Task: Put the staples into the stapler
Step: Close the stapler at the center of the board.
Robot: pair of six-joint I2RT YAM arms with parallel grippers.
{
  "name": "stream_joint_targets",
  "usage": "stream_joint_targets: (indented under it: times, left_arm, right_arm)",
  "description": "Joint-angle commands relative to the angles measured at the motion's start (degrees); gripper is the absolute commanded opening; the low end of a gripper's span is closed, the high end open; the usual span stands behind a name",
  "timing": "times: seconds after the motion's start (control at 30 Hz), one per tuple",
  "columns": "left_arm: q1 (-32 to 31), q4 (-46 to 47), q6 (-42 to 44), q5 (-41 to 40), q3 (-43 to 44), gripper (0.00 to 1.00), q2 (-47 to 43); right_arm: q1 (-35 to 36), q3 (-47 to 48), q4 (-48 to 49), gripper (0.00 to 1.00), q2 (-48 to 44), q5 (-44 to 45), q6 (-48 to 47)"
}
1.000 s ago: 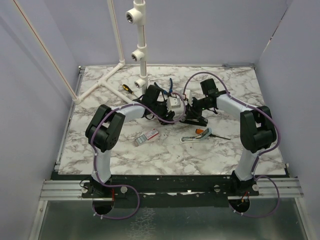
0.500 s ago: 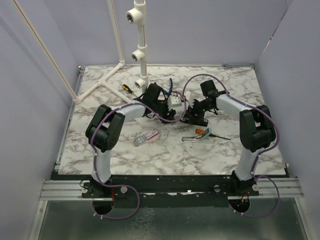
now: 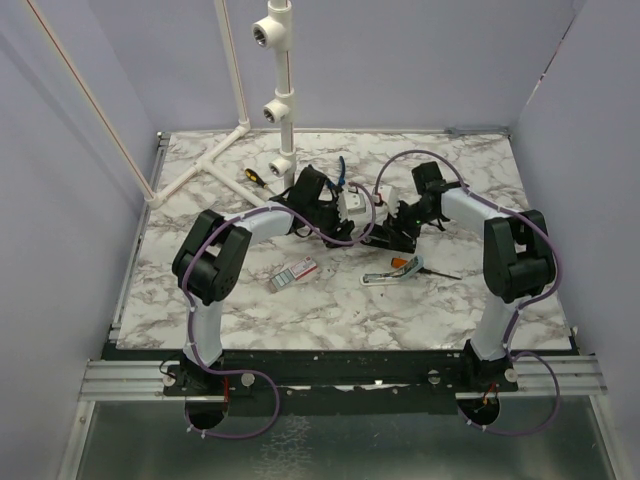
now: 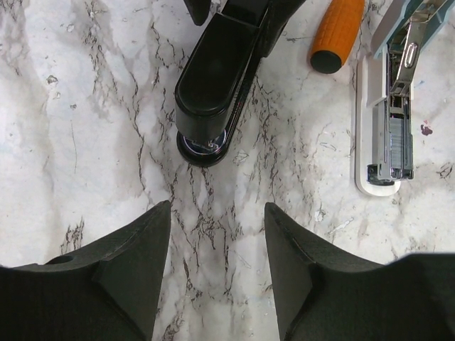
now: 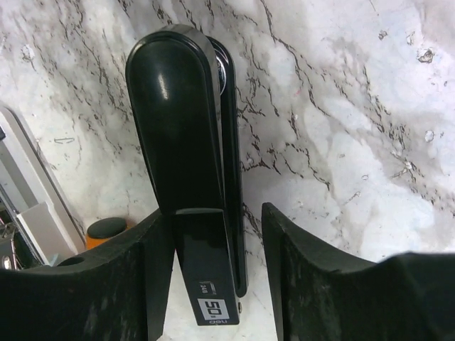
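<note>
The black stapler (image 5: 186,121) lies closed on the marble table (image 3: 450,300), its tail between the fingers of my right gripper (image 5: 217,238). That gripper is open: the stapler rests against the left finger and a gap shows at the right finger. In the left wrist view the stapler's (image 4: 217,78) rounded nose points at my left gripper (image 4: 217,227), which is open just short of it with only marble between its fingers. Seen from above, the stapler (image 3: 388,240) sits between both grippers. The staples' white box with red marking (image 3: 295,272) lies apart, to the front left.
A pale teal and white stapler, opened up, and an orange-handled screwdriver (image 4: 338,32) lie just in front of the black stapler. A yellow-handled screwdriver (image 3: 255,177) and a white pipe frame (image 3: 280,110) stand at the back left.
My right gripper has opened wider around the stapler's tail and its arm has shifted slightly right. The left gripper has edged a little toward the stapler.
</note>
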Motion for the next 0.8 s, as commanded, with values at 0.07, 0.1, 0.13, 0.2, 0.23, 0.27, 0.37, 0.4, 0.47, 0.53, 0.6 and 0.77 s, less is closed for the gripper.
stream_joint_targets:
  times: [0.07,0.1,0.13,0.2,0.23,0.27,0.37,0.4,0.47,0.53,0.6,0.77]
  left_arm:
    - [-0.6,-0.1,-3.0,-1.9,2.1,0.57,-0.3]
    - [-0.7,-0.1,-3.5,-2.0,2.2,0.57,-0.1]
    - [-0.7,0.0,-3.7,-2.0,2.2,0.57,0.0]
    - [-1.0,0.4,-3.7,-2.0,2.1,0.56,0.1]
    - [-1.1,0.5,-3.7,-2.0,2.1,0.56,0.1]
    - [-1.2,0.6,-3.6,-1.9,2.0,0.56,0.1]
    - [-1.5,1.0,-2.4,-1.1,1.6,0.56,-0.1]
    - [-1.7,1.3,-2.2,-0.9,1.4,0.56,-0.2]
    - [-2.0,2.5,-2.1,-0.7,1.1,0.56,-0.1]
    - [-2.3,4.1,-2.7,-0.5,1.0,0.56,0.2]
    - [-2.4,5.4,-3.7,-0.3,1.1,0.56,0.6]
    - [-3.3,11.9,-7.0,-0.8,-1.1,0.56,1.0]
  right_arm:
    - [0.0,-0.8,-1.8,0.47,0.1,-3.7,-1.9]
    - [0.0,-1.0,-1.7,0.44,-0.2,-4.3,-2.1]
    - [0.0,-1.3,-1.4,0.41,-0.4,-4.8,-2.4]
    - [0.0,-2.1,-0.6,0.35,-1.0,-5.6,-3.0]
    - [0.0,-2.3,-0.2,0.33,-1.2,-5.9,-3.2]
    - [0.0,-2.5,0.2,0.3,-1.4,-5.9,-3.3]
    - [-0.7,-2.7,0.9,0.24,-2.1,-7.4,-4.0]
    - [-1.0,-2.8,1.0,0.23,-2.4,-8.2,-4.4]
    - [-1.6,-2.8,1.2,0.2,-2.9,-10.0,-5.4]
    - [-2.1,-2.9,1.1,0.2,-3.2,-11.7,-6.4]
    - [-2.3,-2.9,0.5,0.2,-3.1,-12.9,-7.7]
    - [-2.5,-3.8,0.5,0.2,-2.9,-14.4,-9.6]
